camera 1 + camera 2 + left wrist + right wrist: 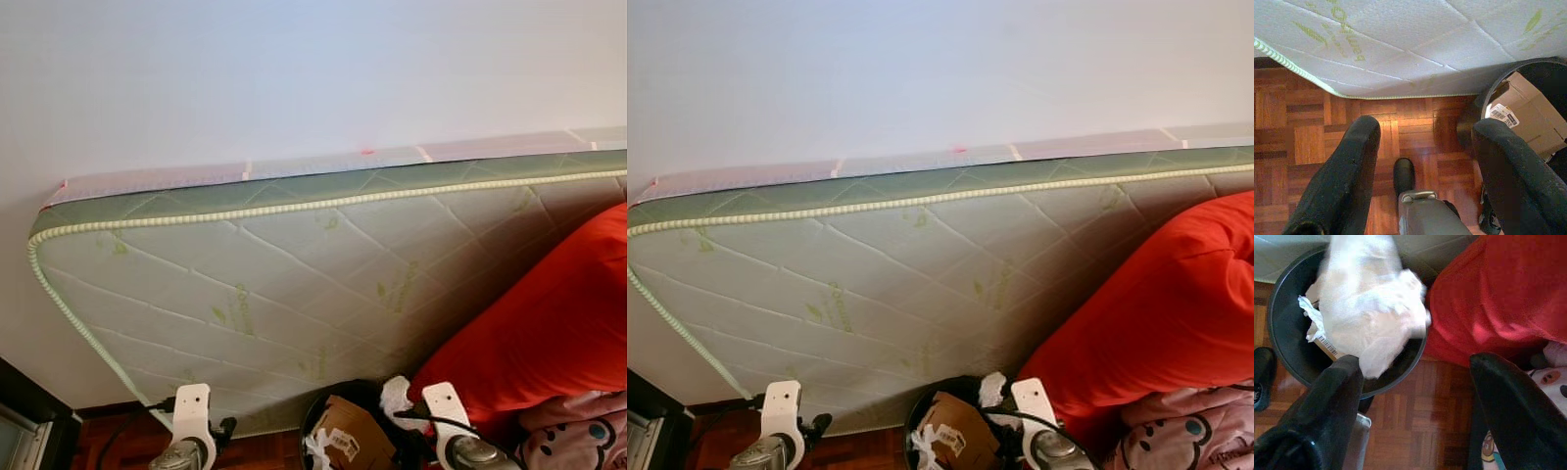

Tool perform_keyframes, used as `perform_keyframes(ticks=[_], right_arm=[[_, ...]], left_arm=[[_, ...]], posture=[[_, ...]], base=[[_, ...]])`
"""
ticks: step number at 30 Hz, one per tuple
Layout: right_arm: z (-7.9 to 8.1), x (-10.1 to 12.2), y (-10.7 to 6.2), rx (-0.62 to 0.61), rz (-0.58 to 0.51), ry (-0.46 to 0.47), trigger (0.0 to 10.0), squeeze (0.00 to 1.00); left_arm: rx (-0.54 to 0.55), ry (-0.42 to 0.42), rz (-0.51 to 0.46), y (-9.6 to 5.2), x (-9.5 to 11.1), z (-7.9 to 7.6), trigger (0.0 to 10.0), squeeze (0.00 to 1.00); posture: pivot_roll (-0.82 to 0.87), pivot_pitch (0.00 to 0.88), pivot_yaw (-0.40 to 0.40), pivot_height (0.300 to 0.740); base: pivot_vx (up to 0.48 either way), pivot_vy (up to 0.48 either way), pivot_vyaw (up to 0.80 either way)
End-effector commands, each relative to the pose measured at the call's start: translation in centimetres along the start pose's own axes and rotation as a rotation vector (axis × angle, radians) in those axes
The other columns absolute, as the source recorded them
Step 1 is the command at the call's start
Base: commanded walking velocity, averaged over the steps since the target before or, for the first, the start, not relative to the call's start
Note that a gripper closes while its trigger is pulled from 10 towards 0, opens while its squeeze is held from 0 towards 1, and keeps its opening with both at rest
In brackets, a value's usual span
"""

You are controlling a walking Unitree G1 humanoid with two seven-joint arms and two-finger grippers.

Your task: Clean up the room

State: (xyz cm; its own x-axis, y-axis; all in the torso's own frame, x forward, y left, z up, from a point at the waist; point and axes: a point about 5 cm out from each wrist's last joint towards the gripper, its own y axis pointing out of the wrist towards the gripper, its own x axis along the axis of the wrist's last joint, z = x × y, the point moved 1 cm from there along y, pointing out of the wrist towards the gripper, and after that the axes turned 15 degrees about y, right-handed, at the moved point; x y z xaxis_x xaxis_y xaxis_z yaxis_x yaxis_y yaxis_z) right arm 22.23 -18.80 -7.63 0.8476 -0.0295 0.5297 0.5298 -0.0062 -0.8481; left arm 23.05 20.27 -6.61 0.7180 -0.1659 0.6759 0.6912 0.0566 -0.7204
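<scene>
Head views: quilted mattress [294,284] leans on edge against the white wall [294,69], green piped border along its top edge and down its left corner. Black bin [921,411] sits at the mattress's lower edge, cardboard box [348,431] inside. Red cushion [549,323] presses against the mattress's right side, patterned pink fabric [578,436] below it. Both wrists low in frame, either side of the bin. Dark frame [24,411] at the floor's left edge.

Left wrist view: left gripper [1422,161] hangs over bare parquet floor [1308,142], fingers spread apart, nothing between them. Mattress's lower edge runs just ahead; bin rim [1493,88] beside one finger, box with a barcode label [1503,115] showing inside. Open floor along the mattress edge.

Right wrist view: right gripper [1415,377] with fingers wide apart, not clamped on anything. White crumpled tissue [1371,308], blurred, sits over the bin's opening [1283,333], near one fingertip; can't tell if it touches. Red cushion crowds the bin's far rim, touching it. Narrow strip of parquet between bin and pink fabric.
</scene>
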Motion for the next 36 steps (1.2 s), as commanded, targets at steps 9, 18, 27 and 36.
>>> perform_keyframes(ticks=[9, 18, 27, 36], right_arm=[[-0.8, 0.7, 0.0, -0.116, -0.030, -0.099, 10.0, 0.00], [-0.9, 0.6, -0.1, -0.136, 0.001, -0.141, 10.0, 0.00], [-0.4, 0.7, 0.0, -0.067, -0.021, -0.089, 10.0, 0.00], [0.5, 0.9, -0.1, 0.037, -0.118, 0.174, 10.0, 0.00]], left_arm=[[-0.007, 0.004, 0.017, 0.0, -0.4, -0.1, 10.0, 0.00], [-0.006, 0.002, 0.018, 0.0, -0.4, -0.1, 10.0, 0.00], [-0.006, 0.003, 0.018, 0.0, -0.4, -0.1, 10.0, 0.00], [-0.003, 0.006, 0.019, 0.0, -0.3, -0.1, 10.0, 0.00]], posture=[[0.11, 0.000, -0.033, 0.740], [0.11, 0.000, -0.033, 0.740], [0.11, 0.000, -0.033, 0.740], [0.11, 0.000, -0.028, 0.740]], base=[[0.000, 0.000, 0.00], [0.000, 0.000, 0.00], [0.000, 0.000, 0.00], [0.000, 0.000, 0.00]])
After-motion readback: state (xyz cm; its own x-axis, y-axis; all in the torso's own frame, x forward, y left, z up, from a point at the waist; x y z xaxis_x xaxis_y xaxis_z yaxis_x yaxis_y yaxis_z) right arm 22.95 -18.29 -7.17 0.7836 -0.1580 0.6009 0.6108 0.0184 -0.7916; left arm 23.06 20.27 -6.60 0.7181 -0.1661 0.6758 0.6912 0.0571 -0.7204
